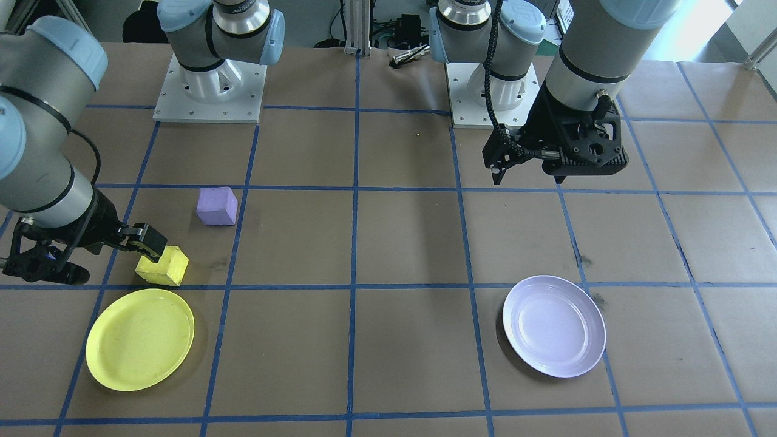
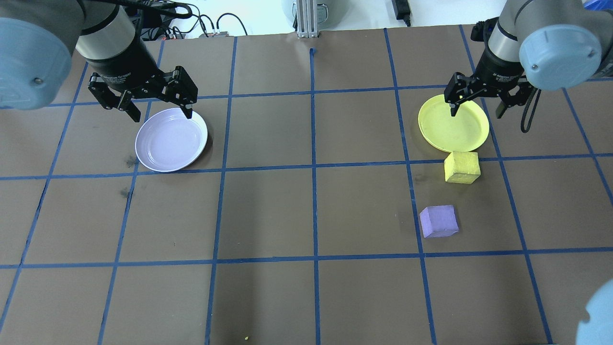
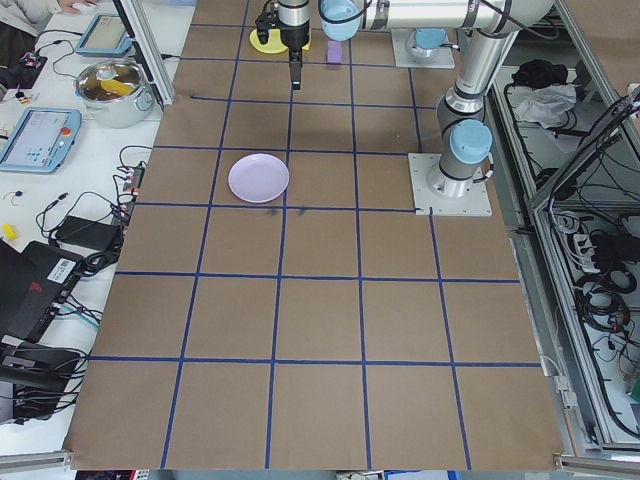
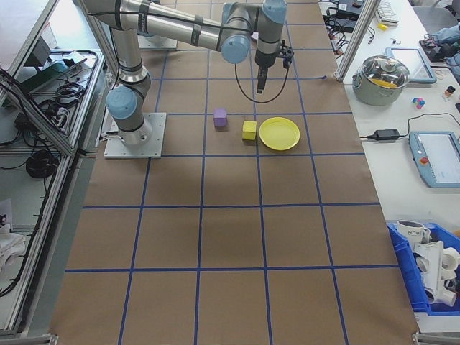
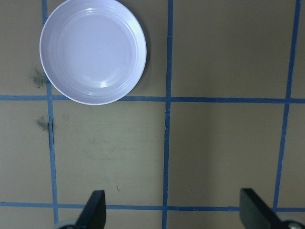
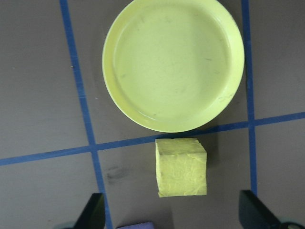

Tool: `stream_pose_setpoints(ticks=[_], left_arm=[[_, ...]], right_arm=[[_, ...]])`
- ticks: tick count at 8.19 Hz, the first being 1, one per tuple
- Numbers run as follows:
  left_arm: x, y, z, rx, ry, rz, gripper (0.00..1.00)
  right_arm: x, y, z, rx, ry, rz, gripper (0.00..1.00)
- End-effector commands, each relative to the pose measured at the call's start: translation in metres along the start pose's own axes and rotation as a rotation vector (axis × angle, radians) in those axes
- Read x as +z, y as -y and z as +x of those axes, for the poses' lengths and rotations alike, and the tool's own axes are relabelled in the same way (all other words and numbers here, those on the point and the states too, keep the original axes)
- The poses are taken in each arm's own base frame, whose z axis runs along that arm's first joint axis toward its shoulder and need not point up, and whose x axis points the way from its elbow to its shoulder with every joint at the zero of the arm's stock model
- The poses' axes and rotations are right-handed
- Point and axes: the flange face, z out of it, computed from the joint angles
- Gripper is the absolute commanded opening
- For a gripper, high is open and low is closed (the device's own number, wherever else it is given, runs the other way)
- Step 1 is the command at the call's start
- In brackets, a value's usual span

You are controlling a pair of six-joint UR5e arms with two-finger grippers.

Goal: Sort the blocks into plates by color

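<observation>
The small matte yellow foam cube [image 2: 461, 166] sits on the brown paper-covered table [image 2: 306, 215] just beside the round bright yellow plastic plate [image 2: 453, 123]. The light purple foam cube [image 2: 438, 221] lies near it, farther from that plate. The right gripper [image 2: 476, 109] hangs above them, jaws wide, seemingly clear of both. The left gripper [image 2: 158, 110], jaws wide, hovers by the pale lavender plate [image 2: 171, 139], well apart.

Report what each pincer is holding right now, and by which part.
Nothing is held. The left pincer and right pincer are both open and empty; the yellow block and purple block lie on the table.
</observation>
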Motion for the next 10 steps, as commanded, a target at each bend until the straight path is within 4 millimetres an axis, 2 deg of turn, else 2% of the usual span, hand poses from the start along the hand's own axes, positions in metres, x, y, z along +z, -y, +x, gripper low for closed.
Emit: stream_pose_setpoints(ticks=[1, 3, 5, 8, 9, 10], left_arm=[[-0.002, -0.003, 0.0, 0.0, 0.0, 0.004, 1.0], [-0.004, -0.002, 0.0, 0.0, 0.0, 0.009, 1.0], [0.004, 0.003, 0.0, 0.0, -0.001, -0.008, 1.0], [0.004, 0.002, 0.0, 0.0, -0.001, -0.008, 1.0], [0.007, 0.002, 0.0, 0.0, -0.001, -0.012, 1.0], [0.007, 0.002, 0.0, 0.0, 0.001, -0.012, 1.0]], right_arm=[[0.081, -0.01, 0.035, 0.038, -0.03, -0.128, 1.0], [0.118, -0.015, 0.034, 0.048, -0.018, -0.12, 1.0], [0.141, -0.011, 0.034, 0.048, -0.013, -0.151, 0.99], [0.142, -0.009, 0.034, 0.053, -0.012, -0.15, 0.99], [0.145, -0.011, 0.033, 0.051, -0.013, -0.156, 0.89], [0.147, -0.011, 0.033, 0.053, -0.005, -0.16, 0.74]])
